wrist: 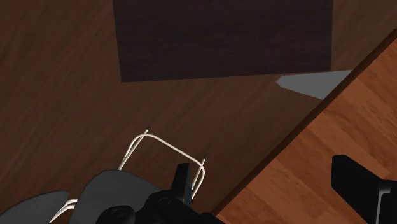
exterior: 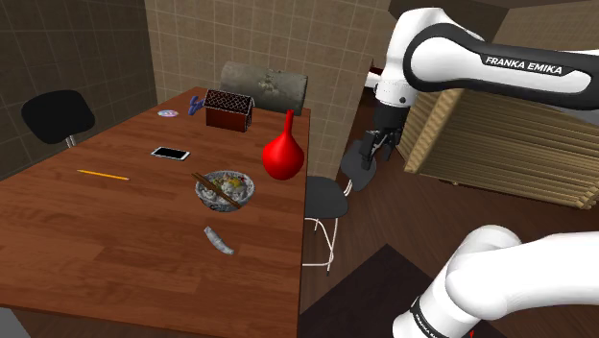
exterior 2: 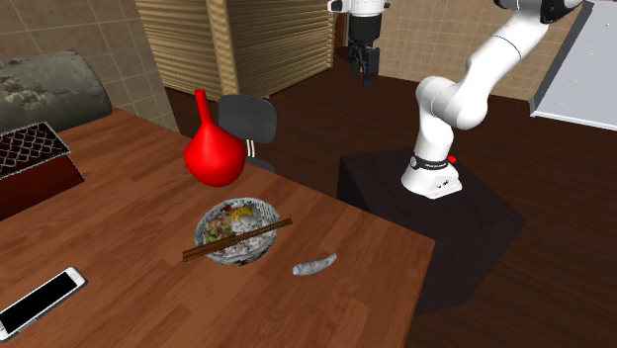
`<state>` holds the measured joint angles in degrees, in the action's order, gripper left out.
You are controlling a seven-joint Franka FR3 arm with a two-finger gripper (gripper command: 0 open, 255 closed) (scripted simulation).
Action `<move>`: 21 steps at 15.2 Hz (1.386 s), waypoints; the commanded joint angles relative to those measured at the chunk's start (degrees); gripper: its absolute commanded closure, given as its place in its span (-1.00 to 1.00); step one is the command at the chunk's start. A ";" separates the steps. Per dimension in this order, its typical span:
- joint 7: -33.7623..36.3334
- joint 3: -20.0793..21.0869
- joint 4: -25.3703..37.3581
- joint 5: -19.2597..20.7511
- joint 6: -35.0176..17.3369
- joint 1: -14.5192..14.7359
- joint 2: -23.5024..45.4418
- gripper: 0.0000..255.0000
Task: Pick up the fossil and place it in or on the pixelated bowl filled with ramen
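Standing by the big wooden worktop point(exterior: 115, 230), I'd say the job has hardly begun: nothing is lifted, nothing is placed, and the reach, the grasp, the carry and the drop are all left to do. The white arm point(exterior: 451, 58) hangs high and well away from the bowl point(exterior: 227, 204), out past the worktop's edge on the side where the red vase point(exterior: 282, 154) stands close behind the bowl. That bowl is blue and white patterned, heaped with ramen, with a pair of dark chopsticks laid across its rim. The black hand point(exterior: 376, 146) points down over the floor and a dark chair seat, far from the bowl, its two fingers spread apart with nothing between them. The fossil point(exterior: 220, 240) lies flat on the worktop near the bowl but not touching it, on the side away from the vase: a small, slim, slightly curved grey piece with a mottled surface and tapering ends.
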<state>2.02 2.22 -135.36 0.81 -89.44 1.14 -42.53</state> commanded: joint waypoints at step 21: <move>17.46 18.29 8.08 0.59 -23.27 5.71 32.50 -1.00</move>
<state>18.25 19.60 -129.05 0.57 -112.01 6.70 -12.68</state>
